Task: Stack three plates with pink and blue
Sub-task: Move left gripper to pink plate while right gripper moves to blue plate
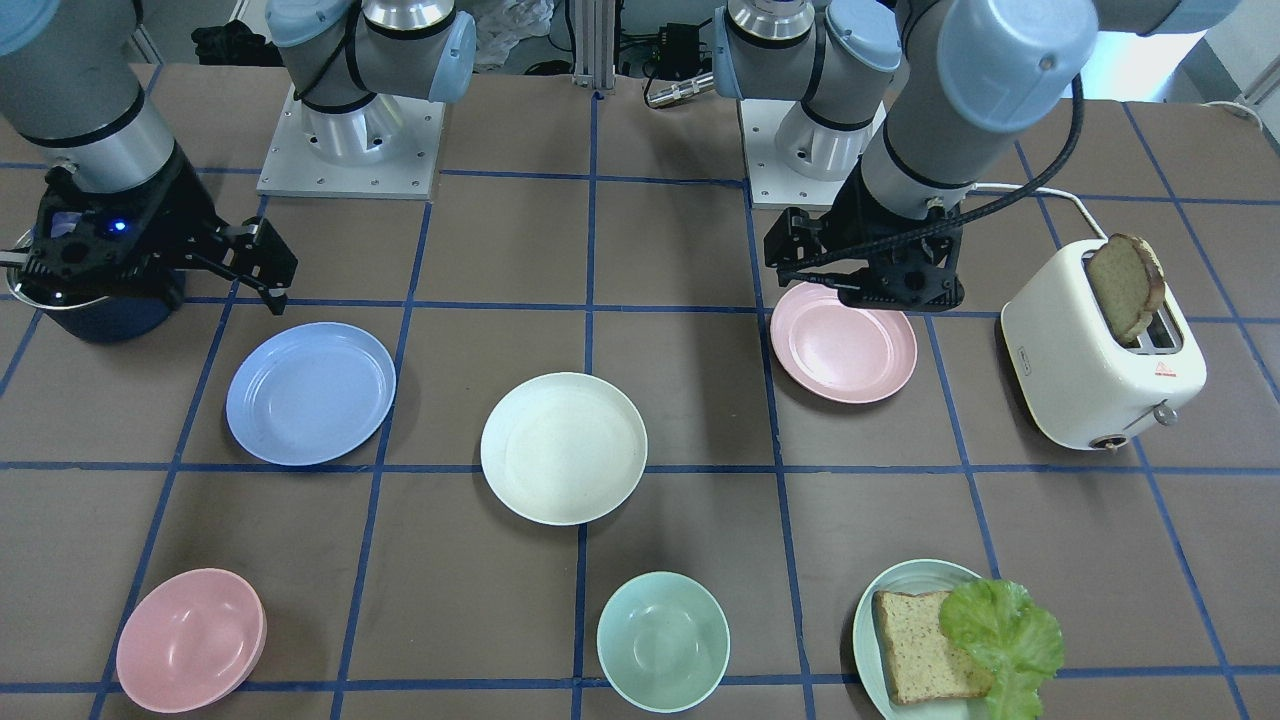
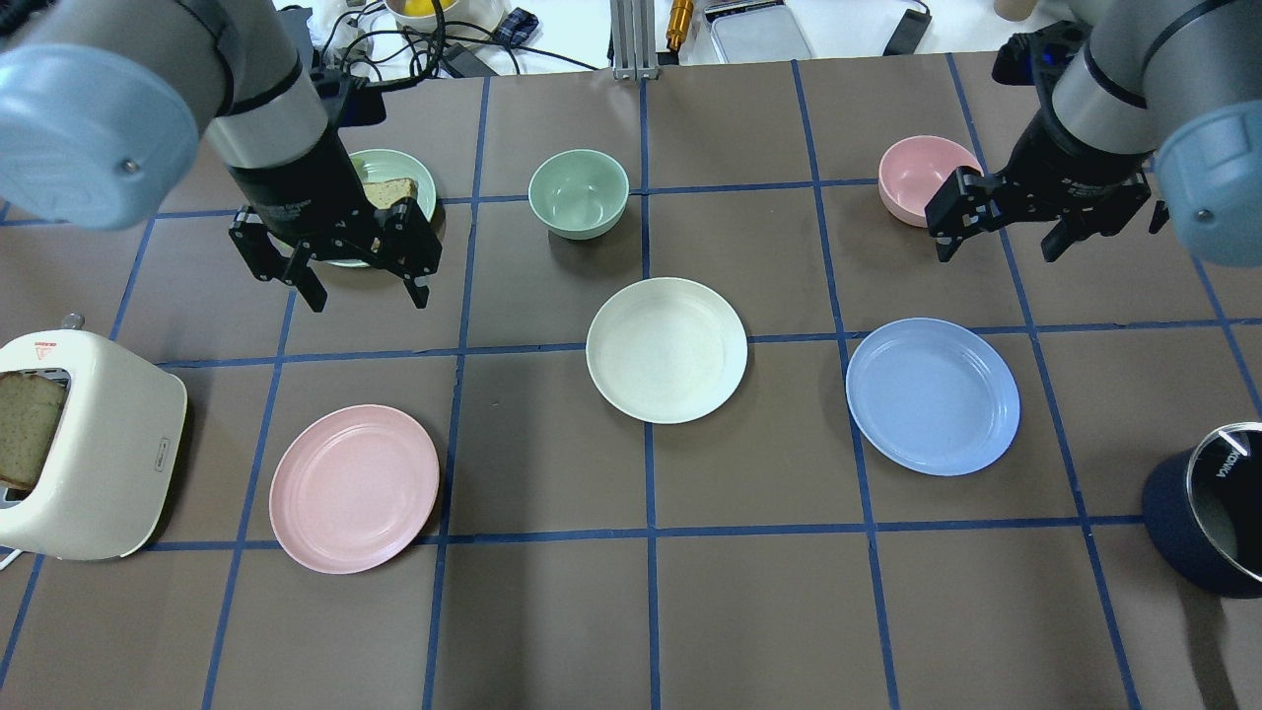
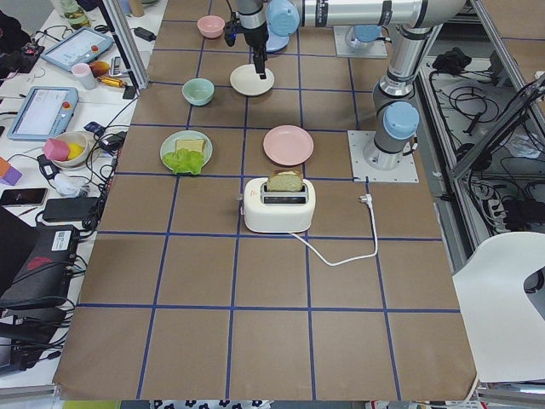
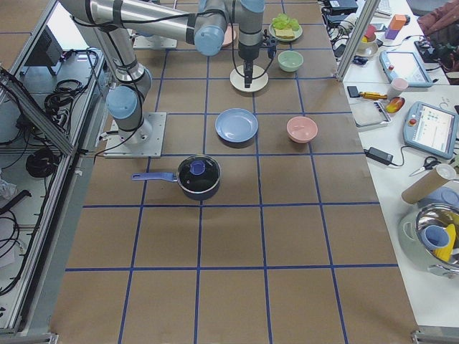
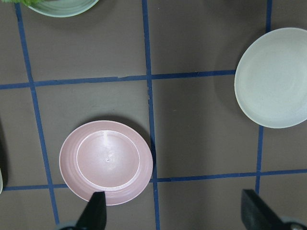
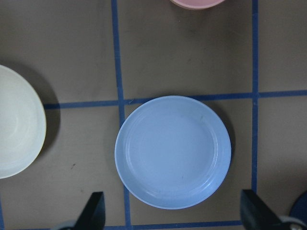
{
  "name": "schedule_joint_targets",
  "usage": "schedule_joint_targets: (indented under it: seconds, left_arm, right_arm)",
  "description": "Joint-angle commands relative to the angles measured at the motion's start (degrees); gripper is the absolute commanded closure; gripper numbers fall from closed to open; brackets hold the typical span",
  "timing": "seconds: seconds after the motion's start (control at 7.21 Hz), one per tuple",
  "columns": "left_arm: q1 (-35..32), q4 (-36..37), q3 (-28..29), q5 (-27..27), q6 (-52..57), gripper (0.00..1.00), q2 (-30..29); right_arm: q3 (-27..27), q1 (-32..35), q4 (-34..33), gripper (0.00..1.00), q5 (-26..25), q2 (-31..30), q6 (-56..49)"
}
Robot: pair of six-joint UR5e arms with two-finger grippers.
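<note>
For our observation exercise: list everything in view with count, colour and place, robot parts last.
pink plate: one, pastel pink, robot's left
cream plate: one, cream-white, centre
blue plate: one, light blue, robot's right
mint bowl: one, pale green, far centre
pink bowl: one, pink, far right
green plate: one, pale green, far left, holding bread and lettuce
toaster: one, cream, left edge, bread slice inside
pot: one, dark blue, right edge
left gripper: one, black, open, hovering
right gripper: one, black, open, hovering
</note>
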Motion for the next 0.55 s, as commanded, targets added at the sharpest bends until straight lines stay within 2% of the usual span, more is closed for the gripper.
schedule_joint_targets:
  seconds: [0.0,0.14,0.42]
  left_arm:
    - [0.0,11.2,-14.7,0.1,-0.3,0.0,1.1]
    - [0.0,20.4,-22.4,0.1,-0.1,0.0,1.3]
    - [0.0,34.7,-34.0,0.1,0.1,0.0,0.4]
  right_arm:
    - [8.5,-8.6,-9.2,0.0,0.7,1.8,-8.1]
    - [11.2,-10.9,-12.4,0.0,0.9,3.6,-12.6]
    - [14.0,-11.3,-16.0,0.0,0.7,5.8,-14.5]
